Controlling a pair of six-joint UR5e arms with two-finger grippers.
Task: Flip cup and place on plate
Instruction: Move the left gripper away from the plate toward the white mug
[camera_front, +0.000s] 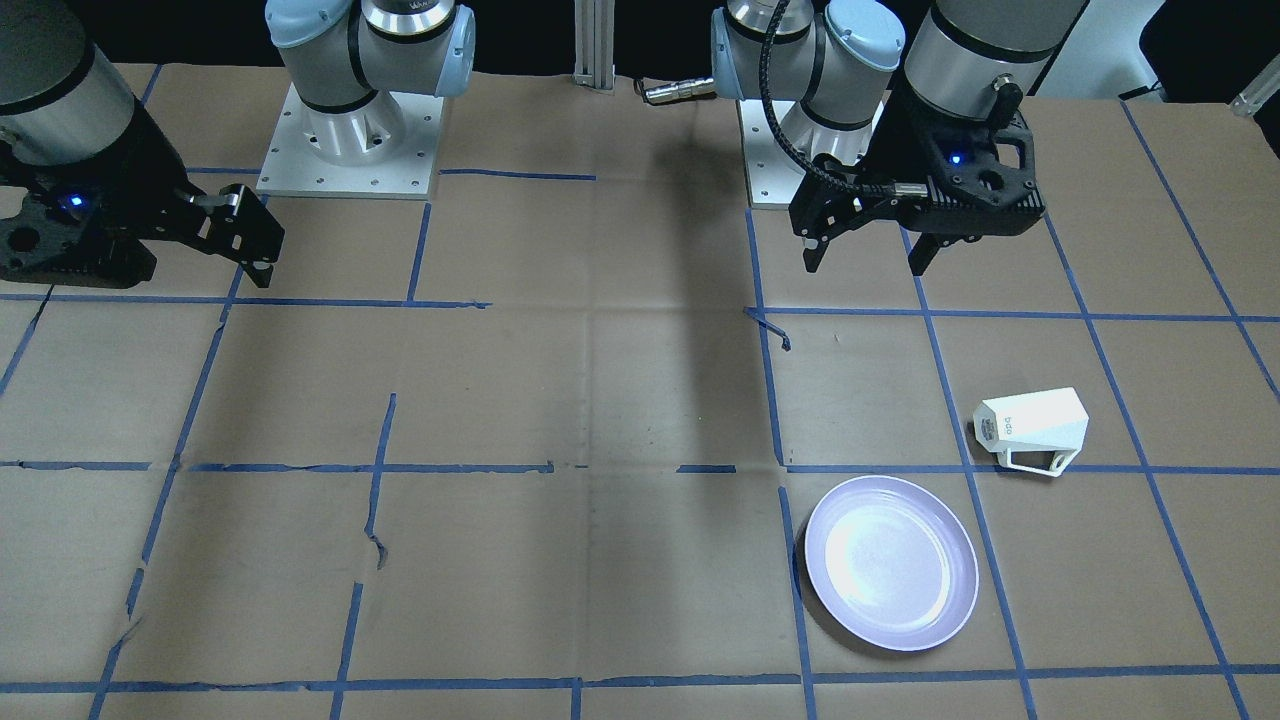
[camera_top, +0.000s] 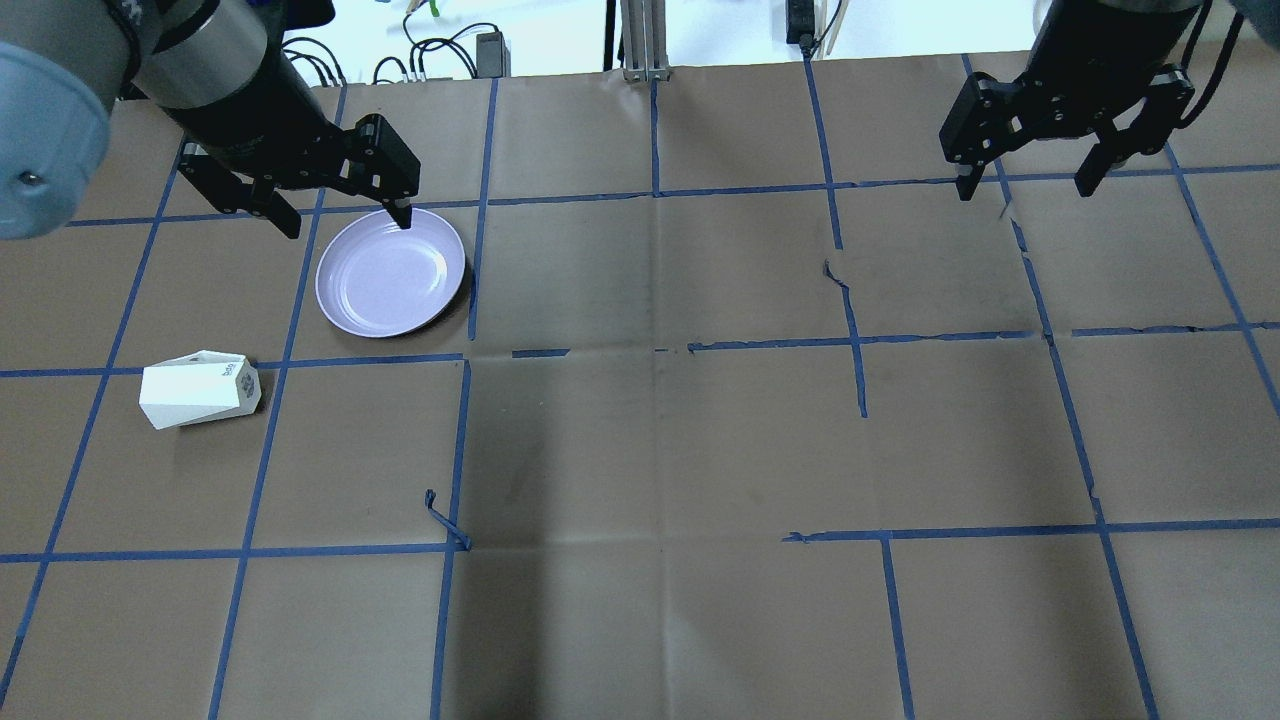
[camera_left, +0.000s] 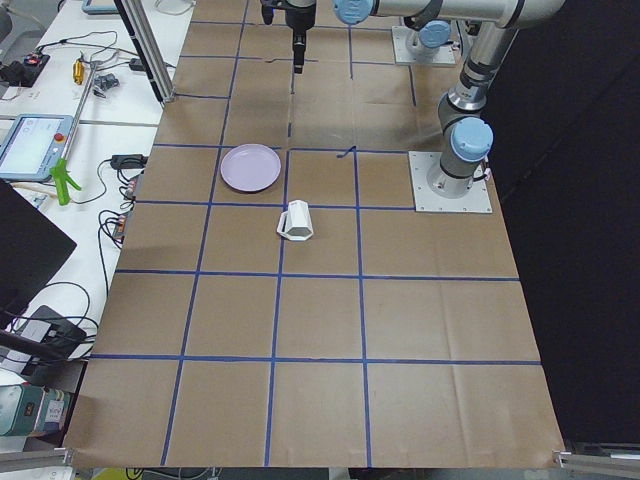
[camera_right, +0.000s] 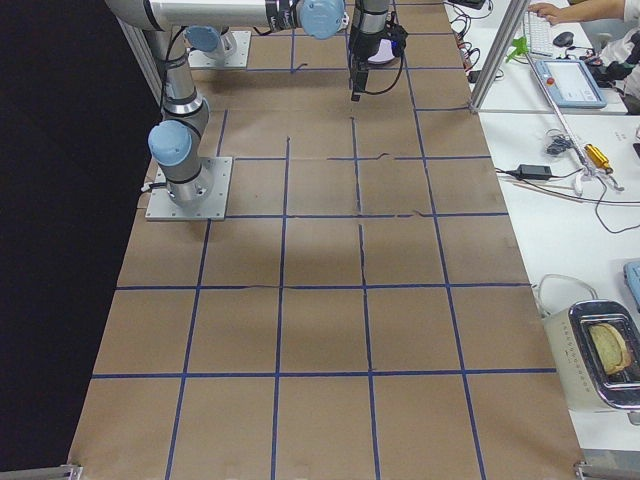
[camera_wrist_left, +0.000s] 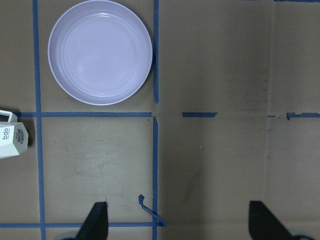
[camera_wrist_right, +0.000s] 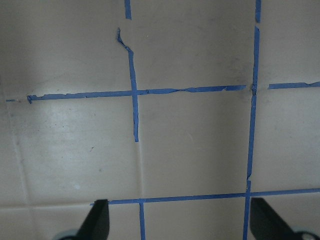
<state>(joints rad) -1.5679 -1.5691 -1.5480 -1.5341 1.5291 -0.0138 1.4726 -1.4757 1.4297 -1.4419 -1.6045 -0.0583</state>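
The cup (camera_front: 1033, 428) is left tipped on its side near the plate (camera_front: 890, 562) — awaiting righting — so the left gripper (camera_front: 866, 262) and right gripper (camera_top: 1022, 190) are held aloft, spread wide, empty.

In the overhead view the cup (camera_top: 195, 390) lies on its side with open table (camera_top: 640, 450) on every side; the plate (camera_top: 392, 272), at its 2 o'clock, sits near but apart, leaving a passable gap between.

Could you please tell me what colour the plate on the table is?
The plate is a glossy pale lavender; the left wrist-mounted view shows it best.
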